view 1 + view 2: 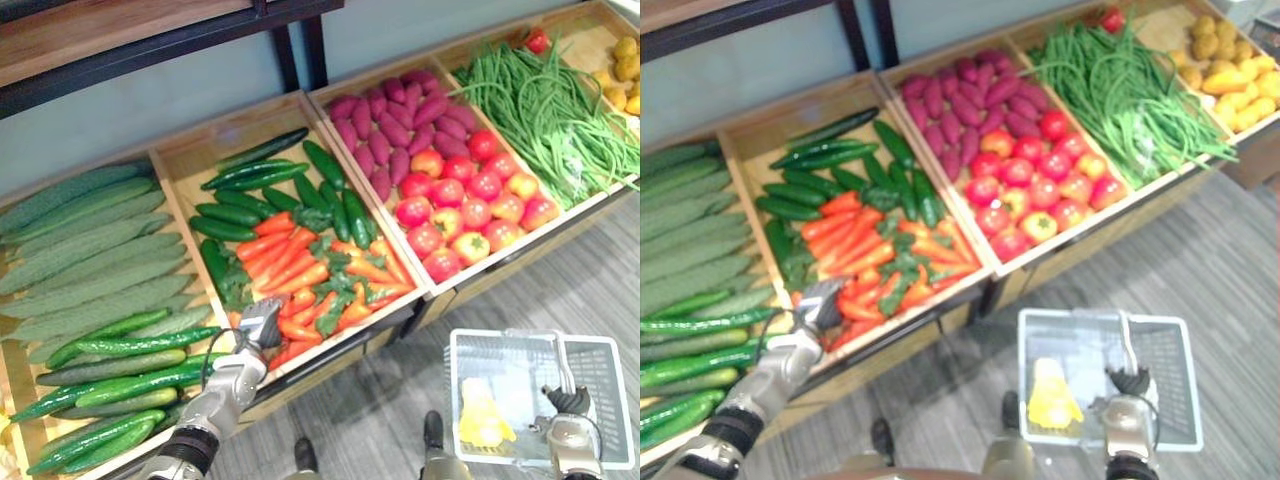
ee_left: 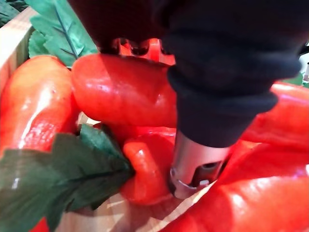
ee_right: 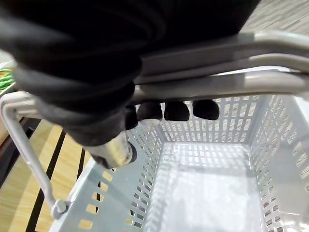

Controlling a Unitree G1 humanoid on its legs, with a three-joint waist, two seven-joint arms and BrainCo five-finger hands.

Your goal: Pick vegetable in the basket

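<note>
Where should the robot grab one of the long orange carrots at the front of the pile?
Wrap round the thick middle of a front orange carrot, coming down from above. It lies flat on the pile with neighbours tight alongside, so the top is probably the freest side; the green leaves look floppy.

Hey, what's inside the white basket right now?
One yellow item lies inside the basket, too blurred to identify. The right hand, curled round the handle, covers part of the near side.
</note>
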